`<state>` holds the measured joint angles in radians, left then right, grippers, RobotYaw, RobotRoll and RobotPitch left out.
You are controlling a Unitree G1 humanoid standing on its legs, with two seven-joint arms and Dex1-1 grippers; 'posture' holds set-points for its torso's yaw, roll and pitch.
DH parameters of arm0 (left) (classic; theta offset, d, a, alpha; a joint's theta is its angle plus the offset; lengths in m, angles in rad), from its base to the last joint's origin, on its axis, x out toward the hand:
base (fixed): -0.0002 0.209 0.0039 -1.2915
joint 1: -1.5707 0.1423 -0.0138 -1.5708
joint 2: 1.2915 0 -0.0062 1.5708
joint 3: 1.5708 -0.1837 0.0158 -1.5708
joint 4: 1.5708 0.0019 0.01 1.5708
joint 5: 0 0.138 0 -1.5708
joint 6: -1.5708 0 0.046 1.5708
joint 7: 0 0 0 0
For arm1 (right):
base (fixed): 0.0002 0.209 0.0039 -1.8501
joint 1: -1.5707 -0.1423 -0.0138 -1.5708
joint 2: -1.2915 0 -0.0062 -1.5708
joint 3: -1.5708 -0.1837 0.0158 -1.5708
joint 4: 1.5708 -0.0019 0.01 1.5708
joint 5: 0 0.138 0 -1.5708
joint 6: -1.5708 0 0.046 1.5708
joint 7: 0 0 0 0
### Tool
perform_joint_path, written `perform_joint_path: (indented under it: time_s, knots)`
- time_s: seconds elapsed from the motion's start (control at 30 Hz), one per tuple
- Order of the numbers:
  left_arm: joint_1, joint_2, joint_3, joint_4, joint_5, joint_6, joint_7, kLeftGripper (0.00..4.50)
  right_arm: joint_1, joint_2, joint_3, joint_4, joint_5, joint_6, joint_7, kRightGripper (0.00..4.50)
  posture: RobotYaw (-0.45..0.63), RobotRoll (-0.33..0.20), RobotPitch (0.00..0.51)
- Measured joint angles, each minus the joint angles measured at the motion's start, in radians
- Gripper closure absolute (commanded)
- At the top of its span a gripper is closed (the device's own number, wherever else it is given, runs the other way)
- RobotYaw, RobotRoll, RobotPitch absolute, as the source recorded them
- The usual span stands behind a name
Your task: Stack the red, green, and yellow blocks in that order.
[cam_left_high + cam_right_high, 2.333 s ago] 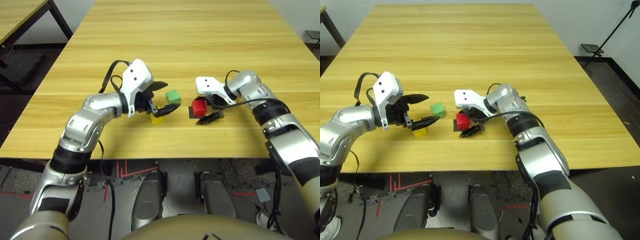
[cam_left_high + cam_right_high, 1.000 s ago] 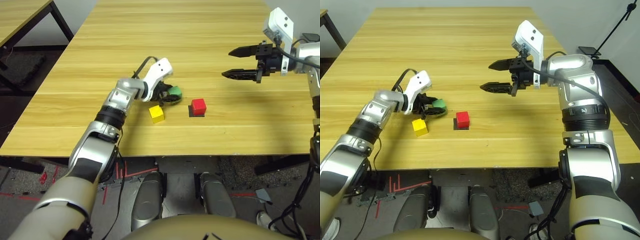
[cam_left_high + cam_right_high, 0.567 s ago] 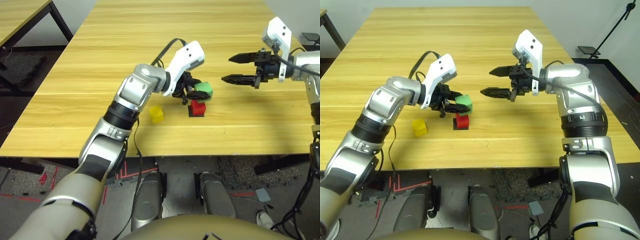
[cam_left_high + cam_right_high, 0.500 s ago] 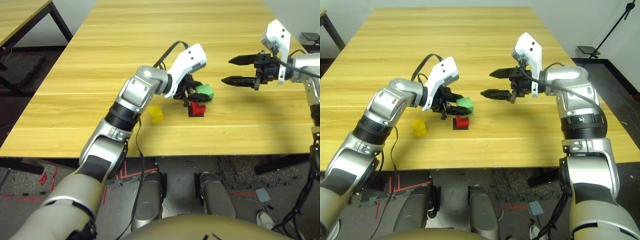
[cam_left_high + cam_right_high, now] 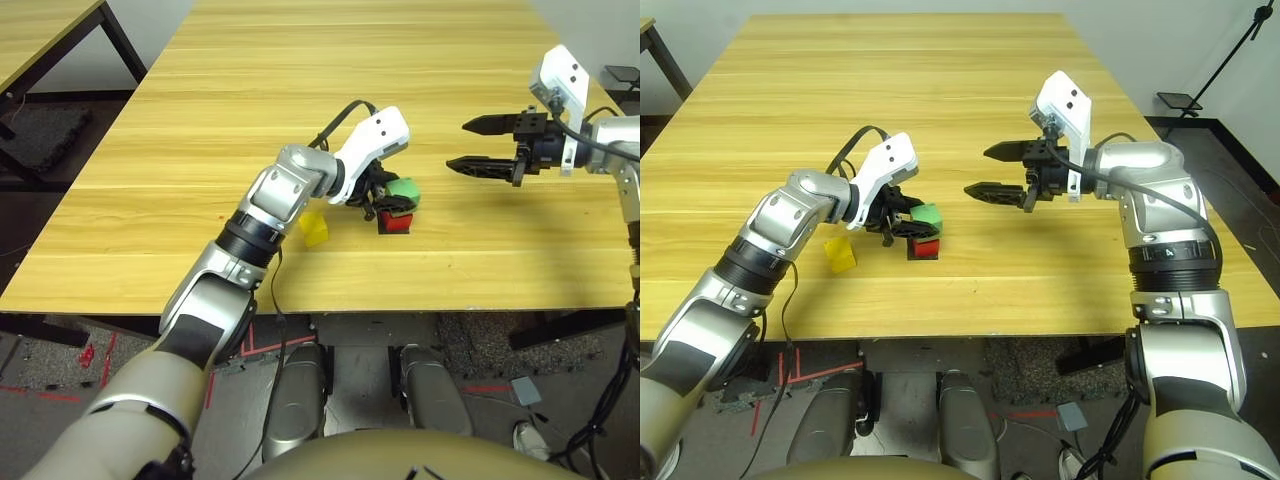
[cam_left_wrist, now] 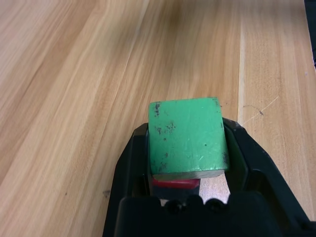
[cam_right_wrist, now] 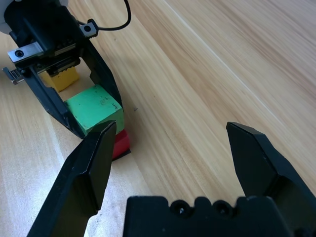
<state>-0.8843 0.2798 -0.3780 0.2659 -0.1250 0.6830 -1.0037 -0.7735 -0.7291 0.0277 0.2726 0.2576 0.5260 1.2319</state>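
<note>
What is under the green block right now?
The red block sits under the green block, held by the left gripper. Whether they touch is hidden.

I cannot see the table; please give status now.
Left gripper shut on green block, over red block. Right gripper open, empty. Yellow block beside, clear.
</note>
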Motion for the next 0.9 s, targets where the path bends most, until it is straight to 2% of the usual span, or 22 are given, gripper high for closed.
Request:
perform_joint_path:
  time_s: [0.4, 0.83, 0.87, 0.9]
  knots:
    - [0.001, -0.005, -0.002, 0.06, 0.014, -0.059, -0.001, 2.42, 0.0, 0.0, -0.001, -0.006, 0.002, 0.006, -0.011, 0.0, 0.06, -0.097, 0.096]
    - [0.024, -0.008, -0.011, 0.053, 0.015, -0.063, -0.007, 2.42, 0.002, 0.001, -0.001, -0.006, 0.004, 0.008, -0.015, 0.0, 0.07, -0.092, 0.095]
    - [0.025, -0.008, -0.012, 0.053, 0.017, -0.068, -0.007, 1.71, 0.002, 0.002, -0.001, -0.006, 0.004, 0.008, -0.016, 0.0, 0.07, -0.092, 0.095]
    - [0.026, -0.008, -0.014, 0.052, 0.019, -0.074, -0.008, 1.5, 0.002, 0.003, -0.001, -0.006, 0.004, 0.008, -0.016, 0.0, 0.07, -0.092, 0.09]
